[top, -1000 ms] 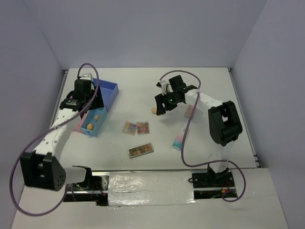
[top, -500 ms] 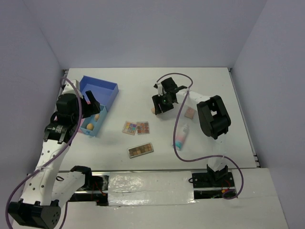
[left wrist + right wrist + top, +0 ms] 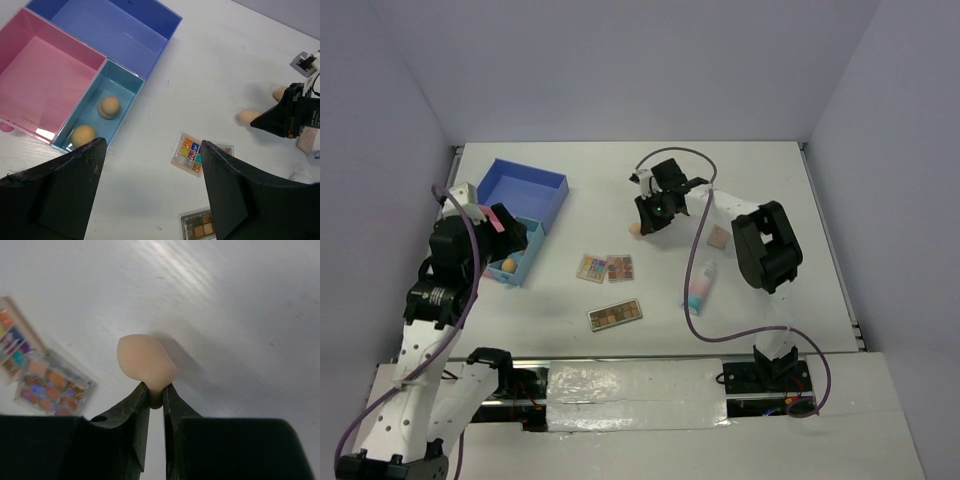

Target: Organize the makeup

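Note:
My right gripper (image 3: 156, 399) is shut on the narrow end of a peach sponge (image 3: 146, 365), low over the table's middle; from above, the sponge (image 3: 635, 229) shows at the gripper (image 3: 644, 221). The left gripper (image 3: 152, 145) hangs open and empty above the tray (image 3: 100, 30). Two sponges (image 3: 109, 106) (image 3: 82, 135) lie in the tray's teal compartment. Two multicolour palettes (image 3: 592, 267) (image 3: 620, 267) lie side by side, and a brown palette (image 3: 614, 315) lies nearer. The tube (image 3: 698, 285) and the beige compact (image 3: 719, 237) lie right of them.
The tray (image 3: 533, 172) has blue, pink and teal compartments and sits at the far left. The right arm's cable loops over the table by the tube. Another peach sponge (image 3: 280, 92) shows just beyond the right gripper.
The right gripper has moved slightly left and closed on the sponge. The left arm has risen, staying open.

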